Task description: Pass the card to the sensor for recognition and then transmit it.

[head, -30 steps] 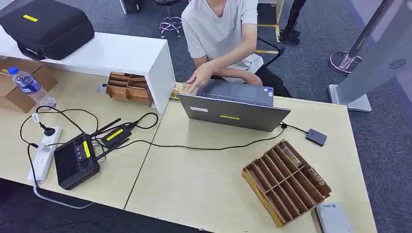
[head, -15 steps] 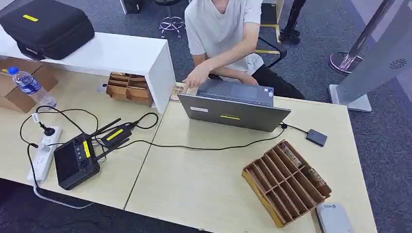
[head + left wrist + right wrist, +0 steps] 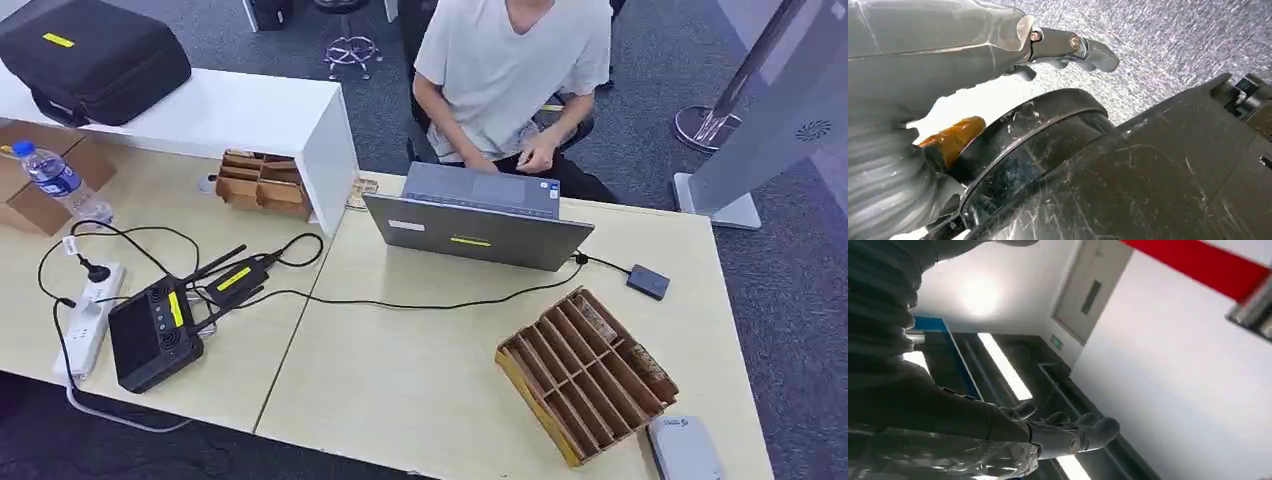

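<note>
A wooden slotted rack (image 3: 585, 375) lies on the table's right side, with cards (image 3: 601, 320) in some of its far slots. A small black box (image 3: 648, 282), wired to the laptop (image 3: 478, 230), sits just beyond the rack. My left hand (image 3: 1068, 47) hangs above grey carpet with its fingers stretched out and nothing in it. My right hand (image 3: 1073, 432) points up toward a ceiling with light strips, its fingers loosely extended and holding nothing. A few more cards (image 3: 362, 188) lie by the white shelf.
A person (image 3: 515, 70) sits behind the laptop with hands at its far side. A grey device (image 3: 685, 450) lies at the near right corner. A black controller (image 3: 152, 332), power strip (image 3: 88, 318), cables, water bottle (image 3: 58, 178) and white shelf (image 3: 215, 115) crowd the left.
The person has drawn a hand back from the cards by the white shelf and shifted right, now sitting squarely behind the laptop. The things on the table have not moved.
</note>
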Controlling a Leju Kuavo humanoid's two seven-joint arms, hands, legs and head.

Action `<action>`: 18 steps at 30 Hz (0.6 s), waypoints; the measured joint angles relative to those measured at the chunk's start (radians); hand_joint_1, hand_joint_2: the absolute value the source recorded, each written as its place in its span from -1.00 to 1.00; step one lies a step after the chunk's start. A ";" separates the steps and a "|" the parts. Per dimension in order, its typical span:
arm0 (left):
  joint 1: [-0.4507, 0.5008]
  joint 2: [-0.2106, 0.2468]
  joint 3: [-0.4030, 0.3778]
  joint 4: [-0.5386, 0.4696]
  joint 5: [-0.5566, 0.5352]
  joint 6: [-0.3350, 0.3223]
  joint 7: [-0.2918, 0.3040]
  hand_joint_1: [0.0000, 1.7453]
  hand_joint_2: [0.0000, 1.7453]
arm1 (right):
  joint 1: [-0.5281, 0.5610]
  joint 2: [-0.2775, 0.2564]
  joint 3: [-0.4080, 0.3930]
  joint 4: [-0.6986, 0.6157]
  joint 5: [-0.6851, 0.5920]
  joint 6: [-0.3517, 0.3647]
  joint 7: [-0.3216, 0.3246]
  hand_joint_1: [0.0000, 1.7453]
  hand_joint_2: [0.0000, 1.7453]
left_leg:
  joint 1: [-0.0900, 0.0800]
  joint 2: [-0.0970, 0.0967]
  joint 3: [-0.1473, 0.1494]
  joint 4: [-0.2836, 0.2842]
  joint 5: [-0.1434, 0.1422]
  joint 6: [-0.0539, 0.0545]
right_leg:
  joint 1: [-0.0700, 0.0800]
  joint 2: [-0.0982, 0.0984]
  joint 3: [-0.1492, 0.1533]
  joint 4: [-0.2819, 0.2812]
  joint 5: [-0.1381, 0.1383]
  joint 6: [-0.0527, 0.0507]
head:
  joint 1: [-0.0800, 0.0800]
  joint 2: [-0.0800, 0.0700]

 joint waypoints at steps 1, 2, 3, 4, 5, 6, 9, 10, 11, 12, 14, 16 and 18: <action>0.000 -0.001 0.000 0.000 -0.002 0.000 0.001 -1.00 1.00 | -0.001 0.006 -0.008 0.021 0.000 0.009 0.004 -1.00 1.00 | 0.000 0.000 0.000 0.000 0.000 0.000 | 0.000 0.000 0.000 0.000 0.000 0.000 | 0.000 0.000; 0.000 -0.002 0.000 0.000 -0.004 -0.001 0.003 -1.00 1.00 | -0.003 0.017 -0.014 0.042 0.000 0.018 0.010 -1.00 1.00 | 0.000 0.000 0.000 0.000 0.000 0.000 | 0.000 0.000 0.000 0.000 0.000 0.000 | 0.000 0.000; 0.000 -0.002 0.000 0.000 -0.004 -0.002 0.007 -1.00 1.00 | -0.007 0.030 -0.018 0.061 0.000 0.024 0.018 -1.00 1.00 | 0.000 0.002 0.000 0.000 0.000 0.000 | 0.000 0.001 0.000 0.000 0.000 0.000 | 0.000 0.000; -0.001 -0.003 0.000 0.000 -0.006 -0.003 0.011 -1.00 1.00 | -0.014 0.046 -0.019 0.081 0.000 0.026 0.026 -1.00 1.00 | 0.000 0.003 0.000 0.000 0.000 0.000 | 0.000 0.002 0.000 0.000 0.000 0.000 | -0.001 0.000; -0.001 -0.004 0.000 0.000 -0.008 -0.005 0.014 -1.00 1.00 | -0.023 0.063 -0.019 0.100 0.000 0.025 0.035 -1.00 1.00 | 0.001 0.004 0.000 0.000 -0.001 -0.001 | 0.001 0.003 0.000 0.000 0.000 0.000 | 0.000 0.000; -0.001 -0.005 0.000 0.000 -0.009 -0.008 0.016 -1.00 1.00 | -0.035 0.084 -0.019 0.123 0.000 0.024 0.047 -1.00 1.00 | 0.001 0.005 0.001 0.000 -0.001 -0.001 | 0.001 0.003 0.000 0.000 0.000 0.000 | 0.000 0.000; -0.003 -0.008 0.000 0.000 -0.016 -0.012 0.031 -1.00 1.00 | -0.070 0.157 -0.018 0.190 0.000 0.036 0.076 -1.00 1.00 | 0.001 0.005 0.002 -0.001 -0.001 -0.001 | 0.000 0.004 0.001 0.000 0.000 0.000 | -0.002 0.000; -0.003 -0.008 0.000 0.000 -0.017 -0.012 0.033 -1.00 1.00 | -0.083 0.185 -0.018 0.208 0.000 0.042 0.087 -1.00 1.00 | 0.001 0.005 0.002 -0.001 -0.001 -0.001 | 0.001 0.004 0.001 0.001 0.000 0.000 | 0.000 0.000; -0.003 -0.008 0.000 0.000 -0.018 -0.013 0.034 -1.00 1.00 | -0.094 0.214 -0.017 0.226 0.000 0.050 0.092 -1.00 1.00 | 0.001 0.005 0.002 -0.001 -0.001 -0.001 | 0.001 0.005 0.001 0.001 0.000 -0.001 | 0.000 0.000; -0.004 -0.008 0.000 0.000 -0.019 -0.013 0.037 -1.00 1.00 | -0.105 0.248 -0.015 0.244 0.000 0.055 0.095 -1.00 1.00 | 0.001 0.005 0.002 -0.001 -0.001 -0.001 | 0.001 0.005 0.001 0.001 0.000 -0.001 | 0.000 0.000; -0.004 -0.008 0.000 0.000 -0.019 -0.013 0.042 -1.00 1.00 | -0.121 0.301 -0.009 0.272 0.000 0.060 0.099 -1.00 1.00 | 0.001 0.005 0.003 -0.002 0.000 -0.001 | 0.001 0.005 0.001 0.001 -0.001 -0.001 | -0.001 0.000; -0.005 -0.008 0.000 0.000 -0.019 -0.013 0.044 -1.00 1.00 | -0.134 0.339 -0.007 0.290 0.000 0.061 0.101 -1.00 1.00 | 0.001 0.005 0.003 -0.002 0.000 -0.002 | 0.001 0.004 0.001 0.002 -0.001 -0.001 | 0.000 0.000; -0.005 -0.008 0.000 0.000 -0.019 -0.013 0.044 -1.00 1.00 | -0.143 0.363 -0.007 0.302 0.000 0.063 0.101 -1.00 1.00 | 0.001 0.005 0.003 -0.002 0.000 -0.002 | 0.000 0.004 0.001 0.002 -0.001 -0.002 | 0.000 0.000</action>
